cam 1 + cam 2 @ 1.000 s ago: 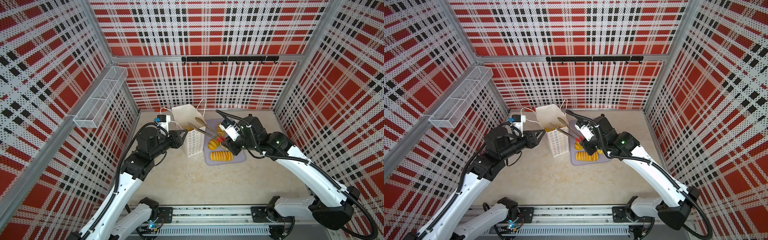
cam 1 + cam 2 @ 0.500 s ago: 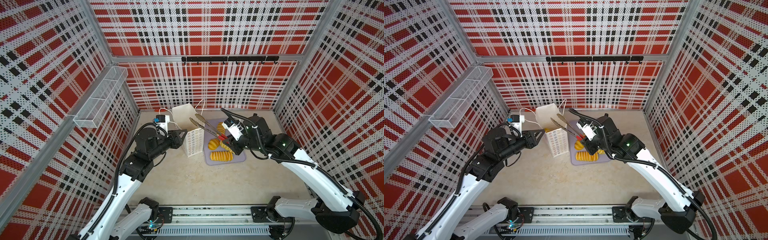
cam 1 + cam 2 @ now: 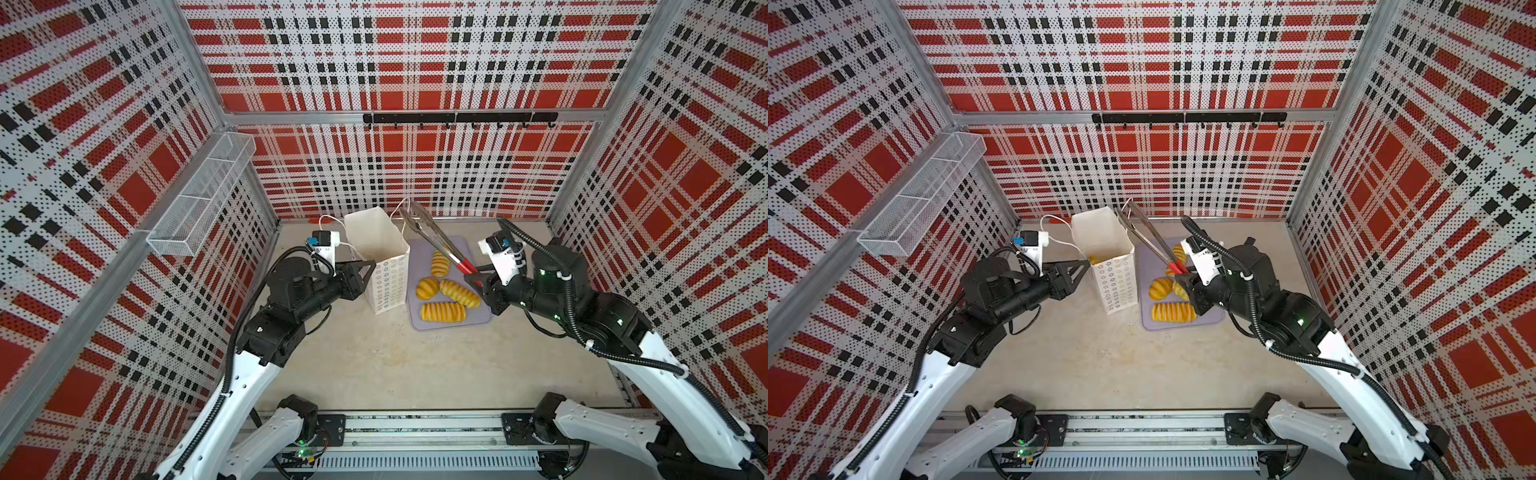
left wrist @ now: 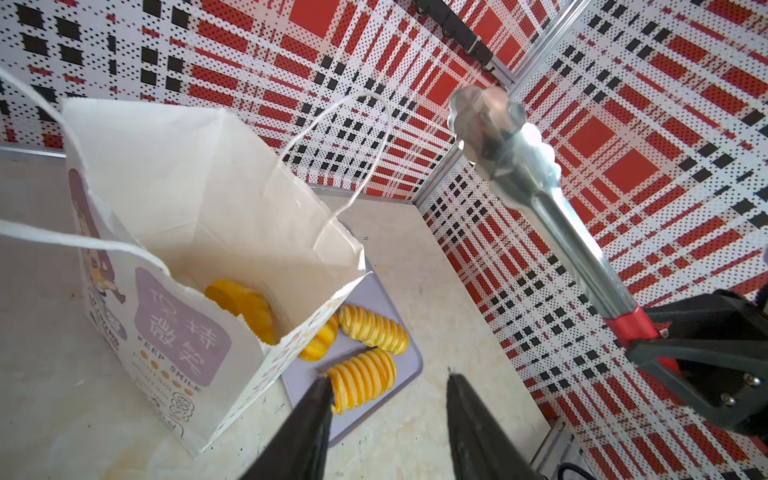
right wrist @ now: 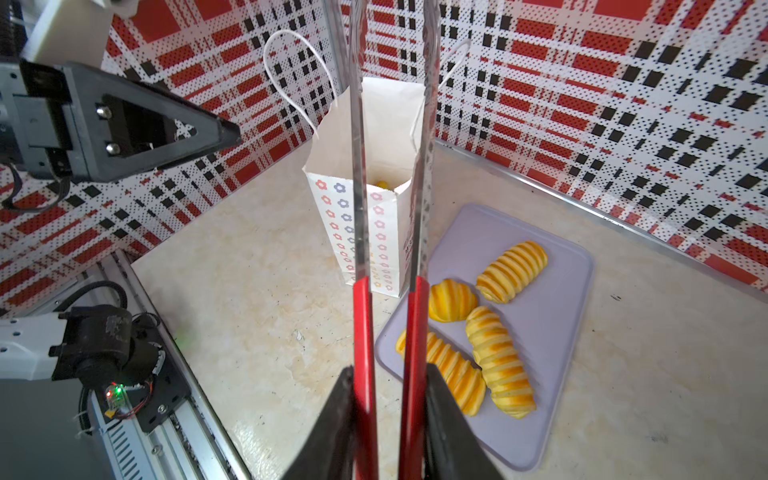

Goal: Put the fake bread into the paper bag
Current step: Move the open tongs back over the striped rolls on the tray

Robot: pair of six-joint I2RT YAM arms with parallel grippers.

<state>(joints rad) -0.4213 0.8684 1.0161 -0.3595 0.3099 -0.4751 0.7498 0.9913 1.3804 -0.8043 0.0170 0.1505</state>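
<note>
Glossy ridged fake bread; smooth steel tongs.

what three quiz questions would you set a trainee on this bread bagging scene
1. How many glossy yellow toy pastries lie on the flat lilac tray?
2. True or false: the red-handled metal tongs carry a pastry between their tips.
3. What does the right pincer hold? A) the tongs B) a pastry C) nothing

Key: 1) four 2) false 3) A
</note>
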